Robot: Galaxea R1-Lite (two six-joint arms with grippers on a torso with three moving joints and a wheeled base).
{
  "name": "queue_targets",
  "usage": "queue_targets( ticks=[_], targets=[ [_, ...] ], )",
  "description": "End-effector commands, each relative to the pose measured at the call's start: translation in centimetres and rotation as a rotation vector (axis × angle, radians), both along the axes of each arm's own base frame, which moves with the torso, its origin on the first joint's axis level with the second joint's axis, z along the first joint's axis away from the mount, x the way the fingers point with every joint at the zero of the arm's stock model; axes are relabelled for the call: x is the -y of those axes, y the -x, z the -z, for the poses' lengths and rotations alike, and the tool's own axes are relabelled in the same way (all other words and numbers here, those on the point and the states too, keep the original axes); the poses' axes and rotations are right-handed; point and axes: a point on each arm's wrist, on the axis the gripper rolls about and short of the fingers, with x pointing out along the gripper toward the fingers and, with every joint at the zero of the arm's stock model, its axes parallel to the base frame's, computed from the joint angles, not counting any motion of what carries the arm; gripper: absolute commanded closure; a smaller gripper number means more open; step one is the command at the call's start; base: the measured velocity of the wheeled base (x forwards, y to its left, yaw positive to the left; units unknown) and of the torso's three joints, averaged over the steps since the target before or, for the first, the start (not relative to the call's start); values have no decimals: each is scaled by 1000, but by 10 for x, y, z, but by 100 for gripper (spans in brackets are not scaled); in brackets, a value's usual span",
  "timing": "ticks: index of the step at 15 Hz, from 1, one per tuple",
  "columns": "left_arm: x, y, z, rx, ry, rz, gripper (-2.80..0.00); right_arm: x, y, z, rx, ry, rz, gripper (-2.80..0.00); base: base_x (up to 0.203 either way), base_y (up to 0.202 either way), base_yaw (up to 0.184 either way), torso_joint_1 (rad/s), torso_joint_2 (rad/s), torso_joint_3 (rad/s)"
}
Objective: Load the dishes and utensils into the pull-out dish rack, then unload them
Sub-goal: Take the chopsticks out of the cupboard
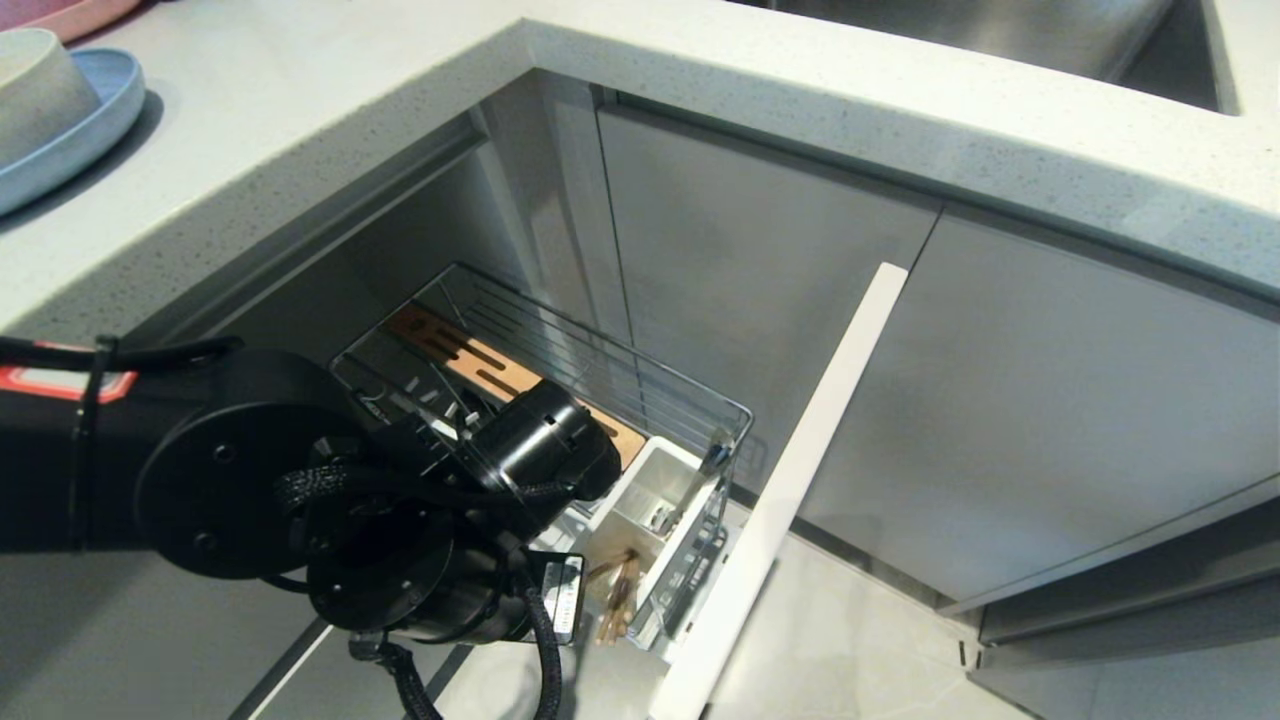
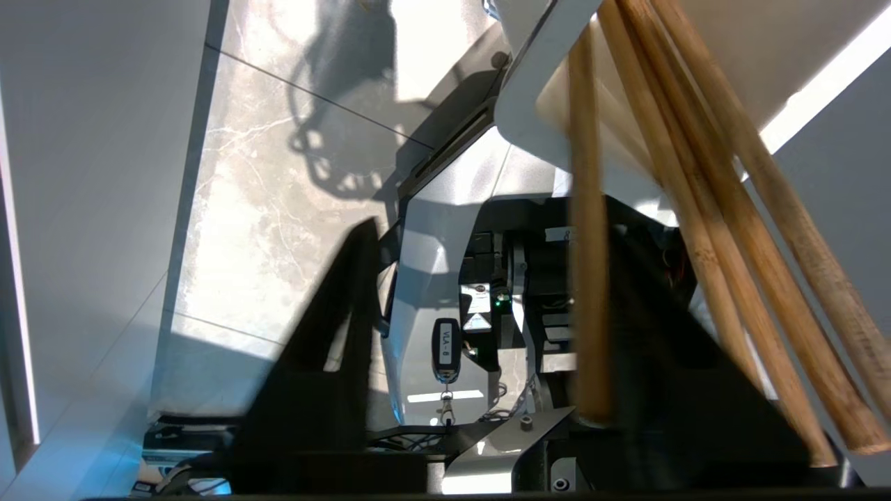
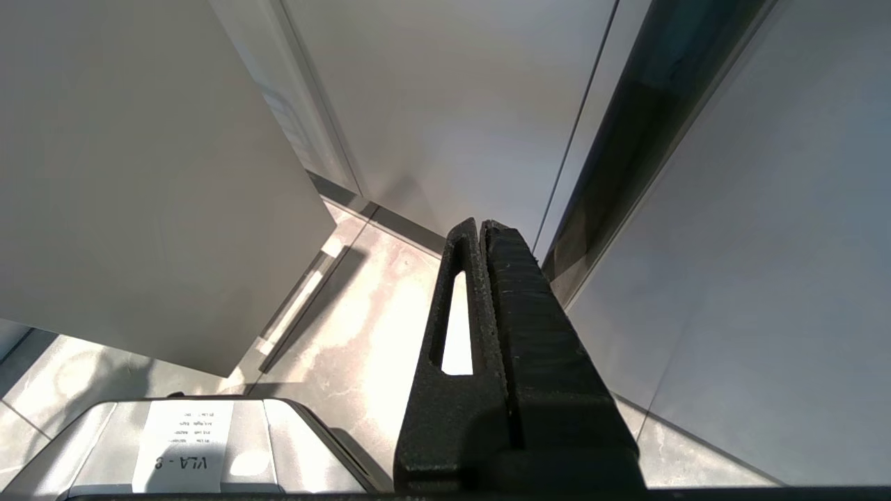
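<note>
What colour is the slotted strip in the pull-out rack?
Tan wood with dark slots: the slotted strip inside the pull-out rack shows best in the head view.

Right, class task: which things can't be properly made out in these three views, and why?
- Head view: the left claw is hidden behind its own wrist.
- Head view: the bowl and plate are cut off by the left edge.
- Head view: the chopsticks in the caddy are too small to count.
- Left wrist view: the chopsticks run off the edge; one is blurred.
</note>
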Motion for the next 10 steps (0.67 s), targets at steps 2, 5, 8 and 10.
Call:
queue_targets(
  ticks=[2,5,8,10],
  targets=[
    [2,3,0,-1,2,8,0,0,0,1,3,0,0,0,0,0,0,0,0,0],
    [6,5,0,-1,8,16,0,0,0,1,3,0,0,0,0,0,0,0,0,0],
    [7,6,1,-3,7,18,0,0,0,1,3,0,0,0,0,0,0,0,0,0],
    [7,7,0,-2,8,23,0,0,0,1,3,0,0,0,0,0,0,0,0,0]
  ],
)
